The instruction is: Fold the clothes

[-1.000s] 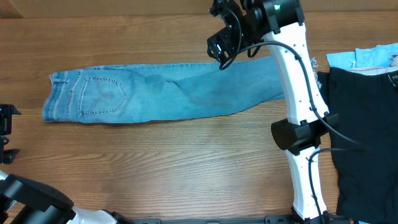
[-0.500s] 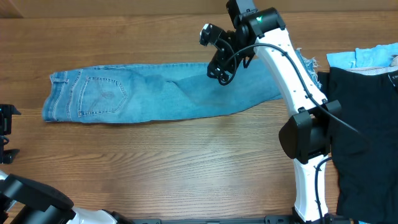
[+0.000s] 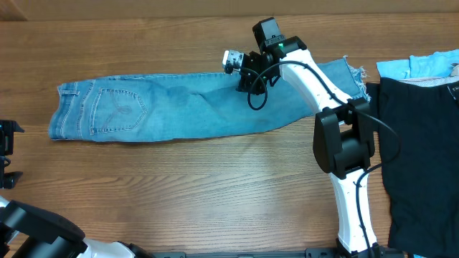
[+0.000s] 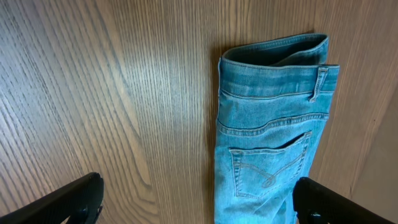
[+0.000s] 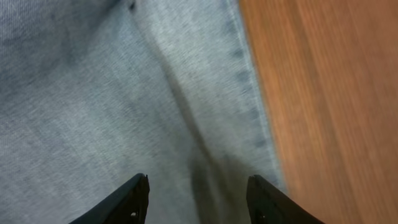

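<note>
My right claw [image 5: 196,202] hangs released, empty, the jeans [image 3: 179,107] spread flat directly beneath it, their seam edge just beside. Likely another grab: next, pinch that edge. Left claw [image 4: 202,202] gapes empty.

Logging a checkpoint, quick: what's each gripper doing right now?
Left gripper: open, holding nothing.
Right gripper: open, jaws apart just over the light blue faded denim jeans; no cloth visibly pinched.
</note>
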`<state>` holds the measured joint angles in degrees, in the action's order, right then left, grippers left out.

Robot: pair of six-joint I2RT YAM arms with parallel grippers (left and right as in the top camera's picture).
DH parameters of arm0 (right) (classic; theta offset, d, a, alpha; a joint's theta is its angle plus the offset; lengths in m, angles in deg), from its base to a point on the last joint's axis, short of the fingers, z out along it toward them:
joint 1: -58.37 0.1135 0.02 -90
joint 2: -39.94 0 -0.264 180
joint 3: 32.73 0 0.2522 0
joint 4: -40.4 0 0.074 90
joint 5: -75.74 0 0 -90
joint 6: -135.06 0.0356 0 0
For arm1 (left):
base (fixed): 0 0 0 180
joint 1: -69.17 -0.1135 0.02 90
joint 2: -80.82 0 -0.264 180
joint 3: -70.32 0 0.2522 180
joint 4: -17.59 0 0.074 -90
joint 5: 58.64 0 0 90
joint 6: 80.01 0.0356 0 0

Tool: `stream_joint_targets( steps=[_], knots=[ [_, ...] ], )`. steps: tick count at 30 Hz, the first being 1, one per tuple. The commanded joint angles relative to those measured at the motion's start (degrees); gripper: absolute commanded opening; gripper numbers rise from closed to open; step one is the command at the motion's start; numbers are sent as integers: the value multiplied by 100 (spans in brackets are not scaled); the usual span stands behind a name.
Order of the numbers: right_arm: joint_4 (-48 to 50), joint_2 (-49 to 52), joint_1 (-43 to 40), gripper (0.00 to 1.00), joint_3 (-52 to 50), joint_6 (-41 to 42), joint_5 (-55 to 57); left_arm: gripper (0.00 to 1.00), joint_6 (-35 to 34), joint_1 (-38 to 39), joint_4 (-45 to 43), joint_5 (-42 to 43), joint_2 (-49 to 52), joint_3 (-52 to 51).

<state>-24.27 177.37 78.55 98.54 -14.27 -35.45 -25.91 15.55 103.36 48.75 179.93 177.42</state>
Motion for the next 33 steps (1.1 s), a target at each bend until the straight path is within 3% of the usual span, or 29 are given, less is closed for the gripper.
stream_joint_targets(
  steps=[1,23,25,26,30,33],
  knots=[
    [363,-22,-83,54,-15,-98,-76,100,-31,7,-9,2,-103,13],
    [-142,382,-330,43,-20,-120,-79,100,-31,7,-9,2,-103,13],
    [-136,382,-391,22,-20,-118,-79,100,-31,7,-9,2,-103,13],
    [-129,382,-409,17,-20,-116,-90,100,-31,7,-9,2,-103,13],
    [-127,382,-417,13,-20,-116,-151,100,-31,7,-9,2,-103,13],
    [-127,378,-420,4,4,-116,-205,100,-31,7,-9,2,-103,13]
  ],
)
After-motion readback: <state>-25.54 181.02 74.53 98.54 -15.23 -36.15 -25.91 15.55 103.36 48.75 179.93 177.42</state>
